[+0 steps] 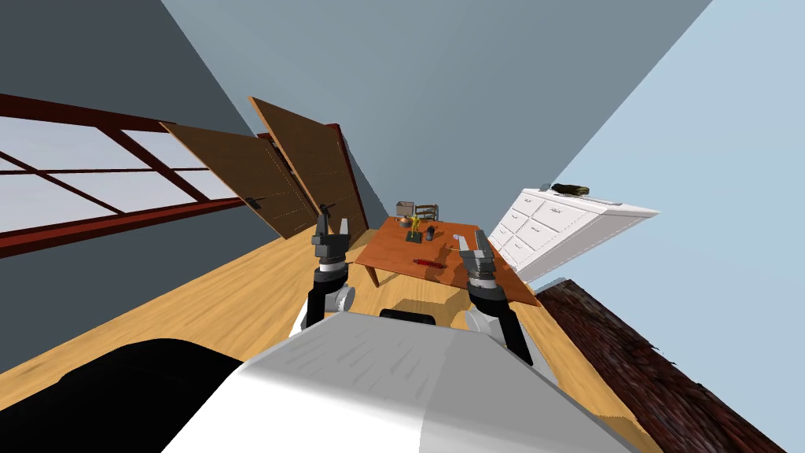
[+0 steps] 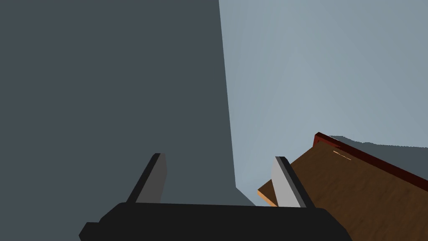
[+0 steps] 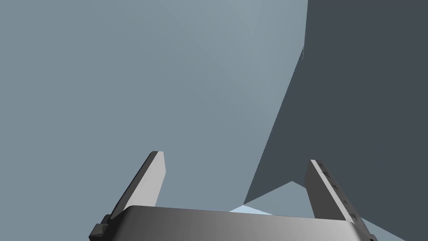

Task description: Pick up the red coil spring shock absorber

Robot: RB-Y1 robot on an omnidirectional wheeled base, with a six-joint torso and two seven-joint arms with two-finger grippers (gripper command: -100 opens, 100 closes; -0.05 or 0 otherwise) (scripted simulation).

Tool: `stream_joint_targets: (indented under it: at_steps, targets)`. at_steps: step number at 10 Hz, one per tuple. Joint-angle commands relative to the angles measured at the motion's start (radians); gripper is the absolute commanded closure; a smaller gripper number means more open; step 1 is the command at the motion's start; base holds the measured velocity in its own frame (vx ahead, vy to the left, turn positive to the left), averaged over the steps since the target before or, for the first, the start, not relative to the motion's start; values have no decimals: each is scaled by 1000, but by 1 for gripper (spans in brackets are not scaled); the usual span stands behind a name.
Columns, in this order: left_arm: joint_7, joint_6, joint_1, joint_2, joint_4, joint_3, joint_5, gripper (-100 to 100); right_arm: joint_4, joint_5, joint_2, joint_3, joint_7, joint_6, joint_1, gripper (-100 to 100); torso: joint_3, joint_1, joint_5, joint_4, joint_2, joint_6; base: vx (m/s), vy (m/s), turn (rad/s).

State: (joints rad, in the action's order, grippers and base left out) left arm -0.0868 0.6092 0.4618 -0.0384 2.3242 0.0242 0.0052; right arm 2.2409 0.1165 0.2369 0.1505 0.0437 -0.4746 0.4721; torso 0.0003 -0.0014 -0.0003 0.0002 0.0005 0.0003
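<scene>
**Both grippers open, spring on table**

Head: red spring (image 1: 429, 263) lies on table (image 1: 389, 248) at frame centre, between raised left gripper (image 1: 333, 226) and right gripper (image 1: 474, 241).
Left wrist: fingers (image 2: 154, 180) spread, empty; brown door (image 2: 355, 188) behind one.
Right wrist: fingers (image 3: 148, 180) spread, empty.

You'll find the coil spring shock absorber (image 1: 429, 263) red against an orange-brown, wood-grained table (image 1: 393, 252). The dresser (image 1: 550, 224) is plain white, and the doors (image 1: 236, 177) are dark brown with grain. The window frame (image 1: 118, 220) is deep red, the floor (image 1: 236, 299) honey-coloured planks. The tiny figure (image 1: 413, 223) looks yellow-green, as far as you can tell.
</scene>
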Motion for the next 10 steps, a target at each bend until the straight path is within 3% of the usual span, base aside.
stream_joint_targets:
  at_steps: [1,5,10]
  targets:
    - [0,0,0,0,0,0,0,0,0,0,0,0,0,0,0,-100,0,0,0,0,0,0,0,0,0]
    - [0,0,0,0,0,0,0,0,0,0,0,0,0,0,0,-100,0,1,0,0,0,0,0,5,15]
    - [0,0,0,0,0,0,0,0,-140,-91,117,19,75,45,-55,-100,-1,6,1,0,-2,-1,14,83,165]
